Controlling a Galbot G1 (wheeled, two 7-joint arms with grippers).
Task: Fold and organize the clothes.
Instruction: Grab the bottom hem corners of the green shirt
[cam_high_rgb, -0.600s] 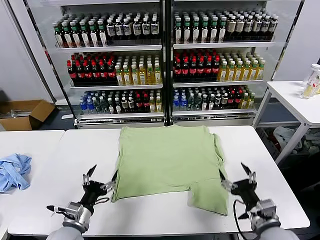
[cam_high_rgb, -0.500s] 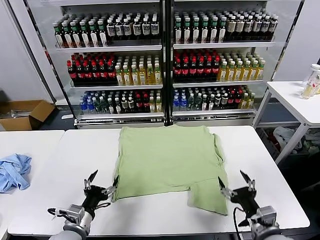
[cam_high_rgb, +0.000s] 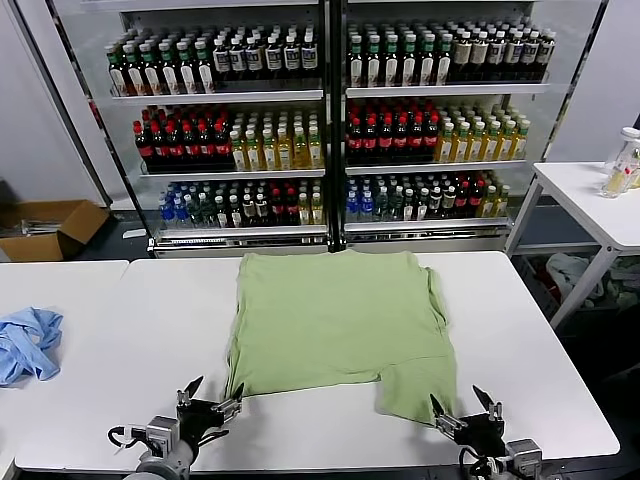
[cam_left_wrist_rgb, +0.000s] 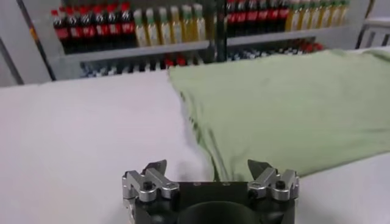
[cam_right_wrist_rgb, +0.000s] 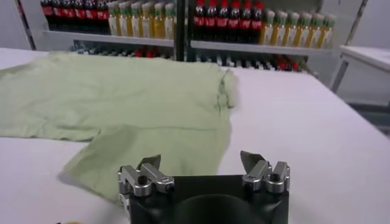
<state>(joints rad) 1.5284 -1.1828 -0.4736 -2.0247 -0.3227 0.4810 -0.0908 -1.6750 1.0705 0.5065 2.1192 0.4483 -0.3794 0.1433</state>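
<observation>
Both sets of fingers stand wide apart and hold nothing. The left gripper (cam_high_rgb: 210, 398) sits low at the lower left of the head view, just off the near left corner of the green shirt (cam_high_rgb: 340, 325). The right gripper (cam_high_rgb: 463, 408) sits at the lower right, just below the flap that hangs lower on that side. The shirt lies spread flat in the middle of the white table (cam_high_rgb: 540, 340), so I judge the 2 grippers are lined up on its near hem for a fold.

The head view looks down from above; both low wrist views face forward, sharing the shirt (cam_high_rgb: 340, 325) and shelves (cam_high_rgb: 330, 130).
</observation>
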